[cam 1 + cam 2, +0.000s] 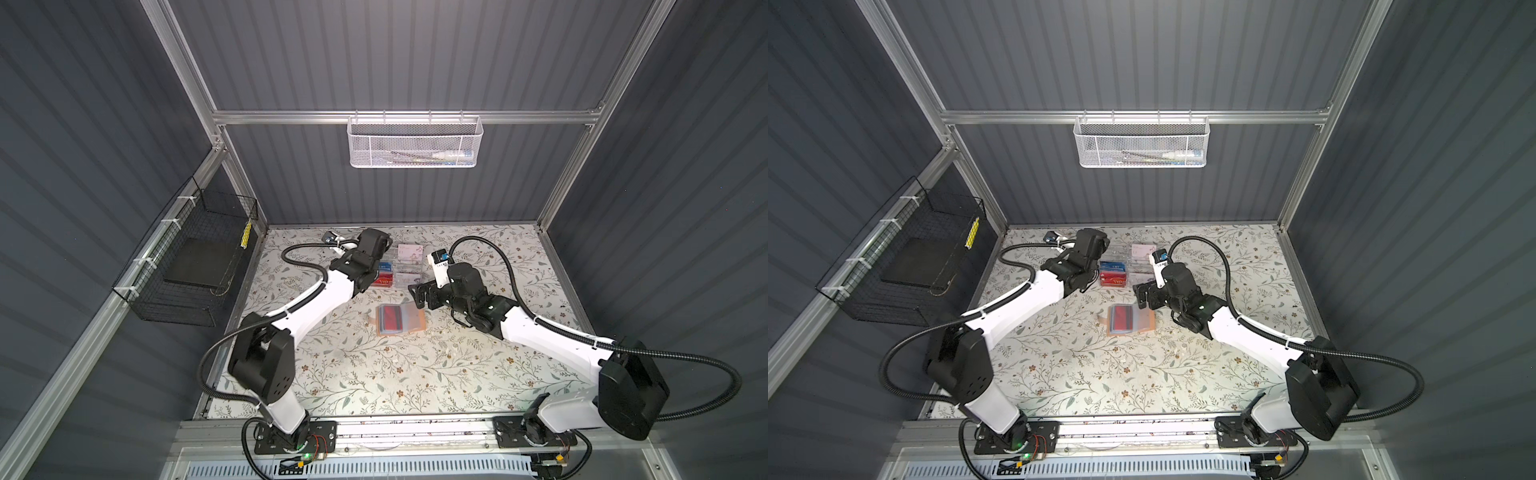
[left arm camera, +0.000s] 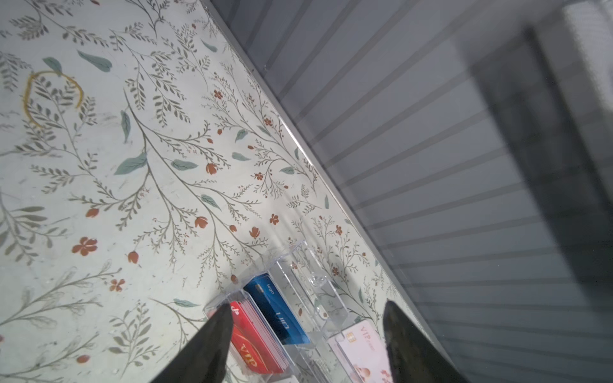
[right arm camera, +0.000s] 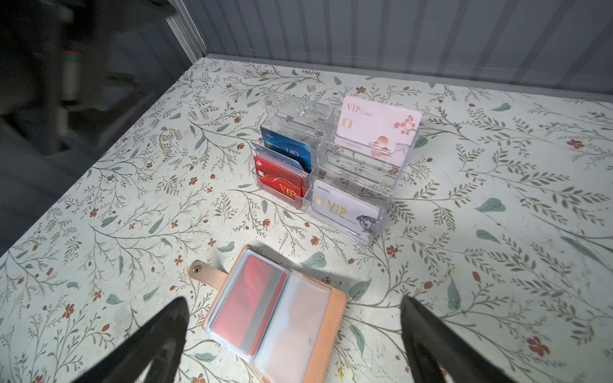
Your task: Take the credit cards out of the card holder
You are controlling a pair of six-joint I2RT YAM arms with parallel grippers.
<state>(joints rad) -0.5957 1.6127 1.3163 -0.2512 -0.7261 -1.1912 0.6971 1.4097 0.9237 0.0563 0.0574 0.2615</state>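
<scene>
Surface [image 3: 497, 232]: cream, printed with grey-green leafy sprigs and small rust-red flowers. Card holder [image 3: 298, 321]: peach cover, greyish clear sleeves. A striped red card [image 3: 245, 298], its stripe grey, is seen through one sleeve. In the clear box [image 3: 292, 116] are noted a gold-lettered red card [image 3: 282, 182], a blue card [image 3: 292, 149] lettered white, a pale pink card [image 3: 378, 122] with blossom print, and a white card [image 3: 341, 209] lettered gold.

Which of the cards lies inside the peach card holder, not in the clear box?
The red card with the grey stripe, flat in a sleeve of the open card holder. The other cards stand in the clear box.
</scene>
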